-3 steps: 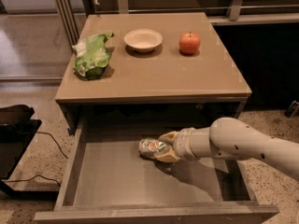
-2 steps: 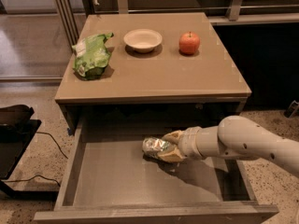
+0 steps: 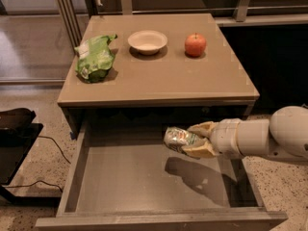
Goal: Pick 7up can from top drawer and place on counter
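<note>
The 7up can (image 3: 178, 139), silvery-green with red and white marks and dented sides, lies on its side in my gripper (image 3: 195, 139). The gripper is shut on it and holds it in the air above the right half of the open top drawer (image 3: 120, 182); its shadow falls on the drawer floor. My white arm (image 3: 260, 136) reaches in from the right. The can is just below and in front of the counter's (image 3: 163, 76) front edge.
On the counter stand a green chip bag (image 3: 95, 57) at the left, a white bowl (image 3: 147, 41) at the back middle and a red apple (image 3: 195, 44) at the back right. A black object (image 3: 14, 129) with cables sits on the floor at the left.
My gripper has lifted the can off the drawer floor and carried it up and a little to the right, toward the counter's front edge.
</note>
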Tool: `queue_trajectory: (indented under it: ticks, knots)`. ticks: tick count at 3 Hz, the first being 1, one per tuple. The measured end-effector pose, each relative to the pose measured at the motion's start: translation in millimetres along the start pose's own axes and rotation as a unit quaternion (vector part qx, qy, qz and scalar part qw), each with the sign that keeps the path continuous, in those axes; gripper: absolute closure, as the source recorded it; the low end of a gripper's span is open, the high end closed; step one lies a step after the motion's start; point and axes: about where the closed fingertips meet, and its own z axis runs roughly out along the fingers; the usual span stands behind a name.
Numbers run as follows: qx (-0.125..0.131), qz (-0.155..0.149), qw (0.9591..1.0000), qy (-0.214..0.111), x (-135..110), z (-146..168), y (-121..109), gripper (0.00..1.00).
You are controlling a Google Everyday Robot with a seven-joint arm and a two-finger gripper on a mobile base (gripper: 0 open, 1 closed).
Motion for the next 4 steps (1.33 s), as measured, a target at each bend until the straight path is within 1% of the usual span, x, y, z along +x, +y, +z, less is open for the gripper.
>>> queue_trajectory:
  ticks: [1, 2, 3, 4]
  knots:
    - [0.024, -0.013, 0.9996, 0.0, -35.2, -52.3, -20.2, 1.0]
    - [0.059, -0.047, 0.9972, 0.004, -83.9, -98.2, -57.2, 1.0]
    - [0.096, -0.082, 0.9919, -0.008, -137.7, -127.8, -108.7, 1.0]
    - [0.115, -0.086, 0.9896, -0.009, -160.6, -118.9, -170.5, 1.0]
